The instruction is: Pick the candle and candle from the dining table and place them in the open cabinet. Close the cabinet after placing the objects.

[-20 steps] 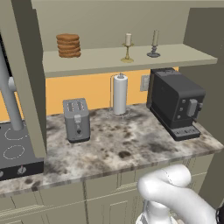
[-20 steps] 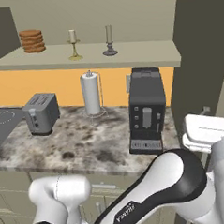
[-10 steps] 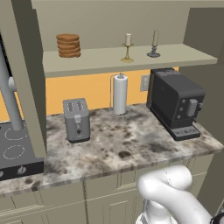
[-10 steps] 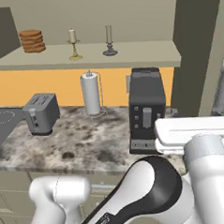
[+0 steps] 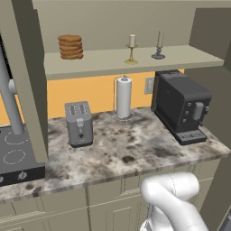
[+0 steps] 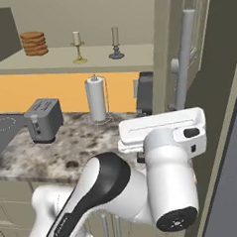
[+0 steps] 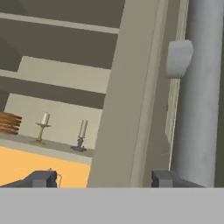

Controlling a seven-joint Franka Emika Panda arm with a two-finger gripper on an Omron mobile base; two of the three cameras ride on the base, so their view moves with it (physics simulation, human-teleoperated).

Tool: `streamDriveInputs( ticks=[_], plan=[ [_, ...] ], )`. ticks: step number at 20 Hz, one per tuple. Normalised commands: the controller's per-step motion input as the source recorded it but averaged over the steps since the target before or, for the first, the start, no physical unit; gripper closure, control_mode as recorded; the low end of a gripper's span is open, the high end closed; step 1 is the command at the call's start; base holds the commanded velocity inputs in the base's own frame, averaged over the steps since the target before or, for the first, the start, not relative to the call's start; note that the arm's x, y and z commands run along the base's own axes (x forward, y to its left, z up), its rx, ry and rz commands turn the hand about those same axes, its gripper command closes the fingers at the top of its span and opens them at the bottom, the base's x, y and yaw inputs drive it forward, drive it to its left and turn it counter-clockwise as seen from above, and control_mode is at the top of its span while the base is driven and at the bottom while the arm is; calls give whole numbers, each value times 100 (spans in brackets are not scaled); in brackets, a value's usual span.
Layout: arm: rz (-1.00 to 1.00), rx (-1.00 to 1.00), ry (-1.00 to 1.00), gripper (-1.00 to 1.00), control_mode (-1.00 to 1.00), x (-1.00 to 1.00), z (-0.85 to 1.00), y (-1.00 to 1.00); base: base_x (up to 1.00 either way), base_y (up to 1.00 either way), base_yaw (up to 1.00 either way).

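Both candles stand on the open cabinet's shelf [image 5: 113,61]: the cream candle on a brass holder [image 5: 131,47] [image 6: 77,46] [image 7: 42,127] and the greyish candle on a silver holder [image 5: 159,45] [image 6: 115,42] [image 7: 81,135]. Neither is touched by anything. My gripper [image 7: 105,179] is open, its jaws straddling the edge of the right cabinet door [image 7: 127,87] [image 6: 161,48], next to that door's grey bar handle [image 7: 199,87] [image 6: 184,62]. The left door [image 5: 27,81] stands swung out. The dining table is out of view.
A stack of brown cookies [image 5: 70,46] shares the shelf. Below, the stone counter [image 5: 135,153] carries a toaster [image 5: 79,122], a paper-towel roll [image 5: 123,97] and a black coffee machine [image 5: 182,106]. A black cooktop [image 5: 13,153] lies at the left.
The right cabinet door has swung inward and now hides most of the coffee machine in the right base view. My hand followed it up and to the left, and the jaws narrowed a little.
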Motion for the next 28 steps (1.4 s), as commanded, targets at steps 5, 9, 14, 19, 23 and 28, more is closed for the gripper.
streamDriveInputs(
  ticks=[5, 9, 14, 19, 23, 28],
  plan=[
    [0, -13, 0, -100, -100, 95, 0, 68, 0, 0, 0],
    [0, -10, 8, -100, -100, 100, 0, 55, 0, 0, 0],
    [5, -7, 10, -100, -100, 100, 0, 41, 0, 0, 0],
    [5, -7, 15, -100, -100, 100, 0, 55, 0, 0, 0],
    [14, -3, 19, -100, -100, 100, 0, 37, 0, 0, 0],
    [23, 0, 21, -100, -100, 100, -5, 12, 0, 0, 0]
  ],
)
